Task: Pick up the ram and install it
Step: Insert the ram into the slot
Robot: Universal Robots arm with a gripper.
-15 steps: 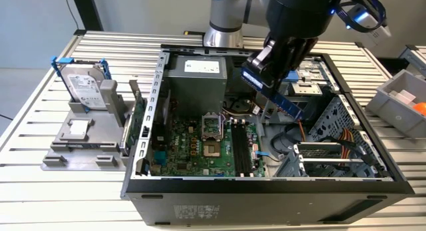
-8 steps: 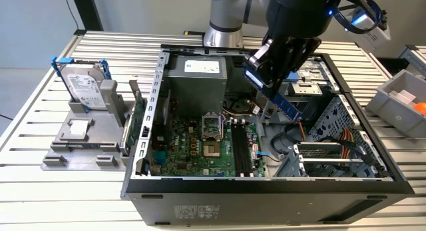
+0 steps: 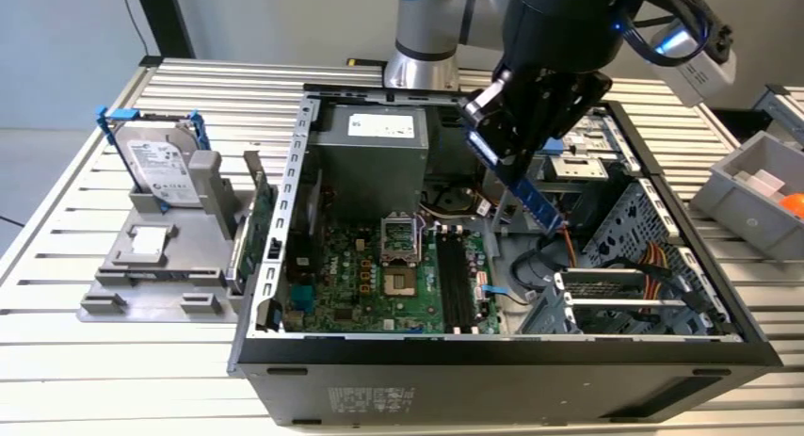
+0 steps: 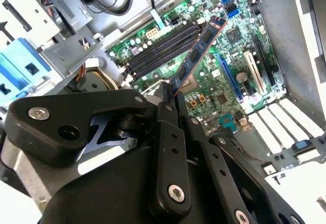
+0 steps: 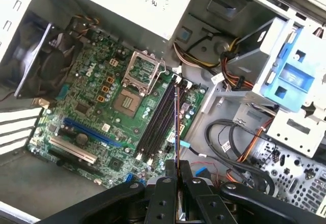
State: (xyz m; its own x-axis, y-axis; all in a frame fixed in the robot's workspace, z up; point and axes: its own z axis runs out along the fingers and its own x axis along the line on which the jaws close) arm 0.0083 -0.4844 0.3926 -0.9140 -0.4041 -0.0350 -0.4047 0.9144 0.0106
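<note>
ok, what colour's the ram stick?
The ram is blue with dark chips; second wrist view shows it best.

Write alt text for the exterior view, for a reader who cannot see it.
The gripper holds the ram, tilted, above an open computer case on a table. Its motherboard and black slots lie below. A hard drive stands at the exterior view's left.
</note>
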